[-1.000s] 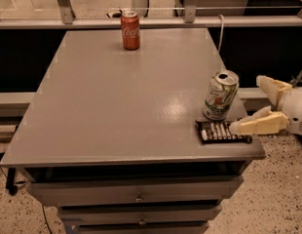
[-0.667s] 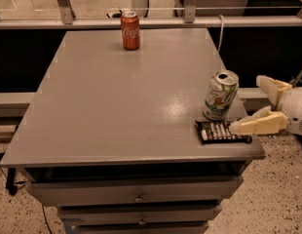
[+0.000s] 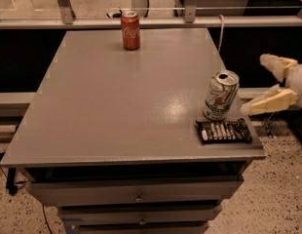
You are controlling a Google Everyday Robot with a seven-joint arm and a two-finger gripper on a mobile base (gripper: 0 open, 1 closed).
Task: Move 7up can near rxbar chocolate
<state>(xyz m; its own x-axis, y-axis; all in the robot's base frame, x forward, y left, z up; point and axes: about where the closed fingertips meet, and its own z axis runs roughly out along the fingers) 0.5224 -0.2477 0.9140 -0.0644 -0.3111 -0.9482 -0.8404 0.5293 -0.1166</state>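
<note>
The 7up can (image 3: 220,96), silver-white with green lettering, stands upright near the table's right front corner. The rxbar chocolate (image 3: 224,130), a flat black bar with white lettering, lies just in front of the can, almost touching its base. My gripper (image 3: 258,84) is off the table's right edge, to the right of the can and apart from it. Its two cream fingers (image 3: 268,102) are spread wide and hold nothing.
A red Coca-Cola can (image 3: 130,30) stands upright at the far edge of the grey table (image 3: 117,101). Drawers (image 3: 136,194) sit below the front edge. A rail and posts run behind the table. A speckled floor lies to the right.
The gripper has drawn slightly to the right, away from the can. The can and the bar have not moved.
</note>
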